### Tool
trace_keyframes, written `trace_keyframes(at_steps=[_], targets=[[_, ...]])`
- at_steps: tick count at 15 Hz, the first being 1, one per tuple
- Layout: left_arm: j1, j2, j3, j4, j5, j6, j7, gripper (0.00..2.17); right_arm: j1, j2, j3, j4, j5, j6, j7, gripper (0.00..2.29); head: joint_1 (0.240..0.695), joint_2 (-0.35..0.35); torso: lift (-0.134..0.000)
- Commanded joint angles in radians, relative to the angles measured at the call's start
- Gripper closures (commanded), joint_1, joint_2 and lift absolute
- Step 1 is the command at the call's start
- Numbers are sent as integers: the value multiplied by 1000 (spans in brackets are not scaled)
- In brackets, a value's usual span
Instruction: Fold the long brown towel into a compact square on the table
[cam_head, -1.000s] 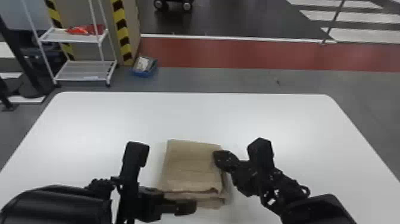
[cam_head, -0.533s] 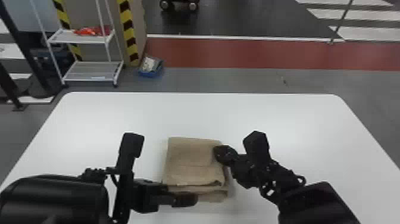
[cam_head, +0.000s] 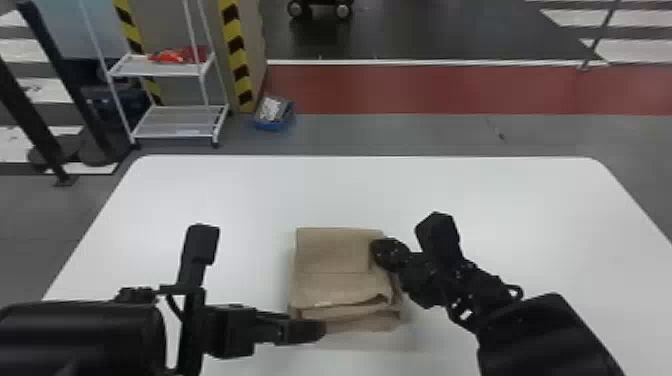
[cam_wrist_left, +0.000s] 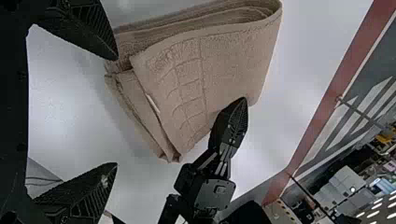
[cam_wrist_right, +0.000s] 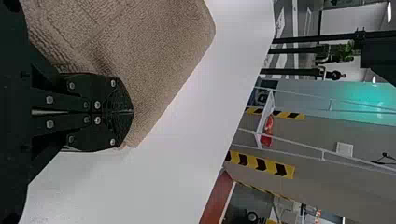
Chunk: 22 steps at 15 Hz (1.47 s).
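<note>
Brown towel (cam_head: 335, 255), folded into a layered, roughly square bundle on the near part of the white table (cam_head: 500, 200); its layers sit stepped and slightly agape along the near edge. The step in hand appears to be a late one, tidying or pressing the folds; the next move probably calls for evening the near layers while the far right side is held down. The right gripper (cam_wrist_right: 130, 112) lies over the towel's right edge, fingers together, with no cloth visible between them. The left gripper (cam_wrist_left: 114, 112) is spread wide at the near left corner, holding nothing. Whether its lower finger touches the cloth cannot be told from the head view. The right gripper covers the far right corner, the towel's underside is hidden, and both wrist views cut the bundle off
</note>
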Motion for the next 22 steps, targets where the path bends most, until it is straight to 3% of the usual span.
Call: trace_keyframes(at_steps=[1,4,6,9,12,14,22], targets=[[19,-3,60,-29,0,2,-5,76,-2,2,10,5,0,0,-4,2135,695,32,-123],[24,-3,141,-41,12,2,-17,83,2,2,12,5,2,-9,-6,2135,695,80,-123],[29,-3,175,-56,61,-10,32,87,10,2,17,5,3,-21,-15,2135,695,109,-123],[78,-3,172,-38,241,-296,236,147,22,2,32,1,5,-31,-18,2135,695,137,-123],[73,-3,121,55,405,-587,339,147,36,2,58,-9,11,-31,-29,2135,695,136,-123],[42,-3,72,128,416,-741,362,154,41,2,73,-16,17,-25,-32,2135,695,118,-123],[-39,-3,47,295,373,-774,325,215,53,2,84,-42,31,12,-53,2135,695,75,-123]])
